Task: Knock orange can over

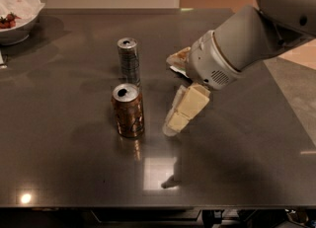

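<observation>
The orange can (128,110) stands upright on the dark table (59,153), copper body, silver top with an open hole. A slimmer silver-grey can (129,60) stands upright just behind it. My gripper (174,123) hangs from the arm that reaches in from the upper right. Its cream tip sits a short way to the right of the orange can, low over the table, with a gap between them.
A white bowl (19,19) with red food sits at the table's far left corner. A snack bag (178,58) lies behind the arm, mostly hidden by it. The table's front edge runs along the bottom and its right edge along the right side.
</observation>
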Action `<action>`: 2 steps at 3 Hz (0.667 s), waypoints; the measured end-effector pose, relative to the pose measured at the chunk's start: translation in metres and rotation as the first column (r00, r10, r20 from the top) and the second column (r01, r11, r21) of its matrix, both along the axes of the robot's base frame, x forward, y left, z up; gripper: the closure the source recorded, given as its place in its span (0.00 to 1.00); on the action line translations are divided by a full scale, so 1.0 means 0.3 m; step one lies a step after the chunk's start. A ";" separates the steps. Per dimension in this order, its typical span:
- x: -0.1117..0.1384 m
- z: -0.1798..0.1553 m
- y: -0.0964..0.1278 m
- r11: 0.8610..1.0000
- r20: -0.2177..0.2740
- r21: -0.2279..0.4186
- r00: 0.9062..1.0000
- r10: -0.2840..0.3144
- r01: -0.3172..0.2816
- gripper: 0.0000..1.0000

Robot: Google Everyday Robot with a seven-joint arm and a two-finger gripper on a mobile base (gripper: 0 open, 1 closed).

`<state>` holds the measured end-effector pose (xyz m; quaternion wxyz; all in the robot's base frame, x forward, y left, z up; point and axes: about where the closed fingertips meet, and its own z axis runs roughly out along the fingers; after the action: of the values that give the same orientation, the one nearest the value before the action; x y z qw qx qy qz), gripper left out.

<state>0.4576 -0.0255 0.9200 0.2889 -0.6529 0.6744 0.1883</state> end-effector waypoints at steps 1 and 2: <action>0.030 -0.025 0.102 0.999 -0.018 0.050 1.000 0.011 -0.010 0.00; 0.047 -0.045 0.173 0.995 -0.037 0.098 0.999 0.020 -0.016 0.00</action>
<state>0.4716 0.0265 0.9064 0.3062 -0.6404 0.6637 0.2360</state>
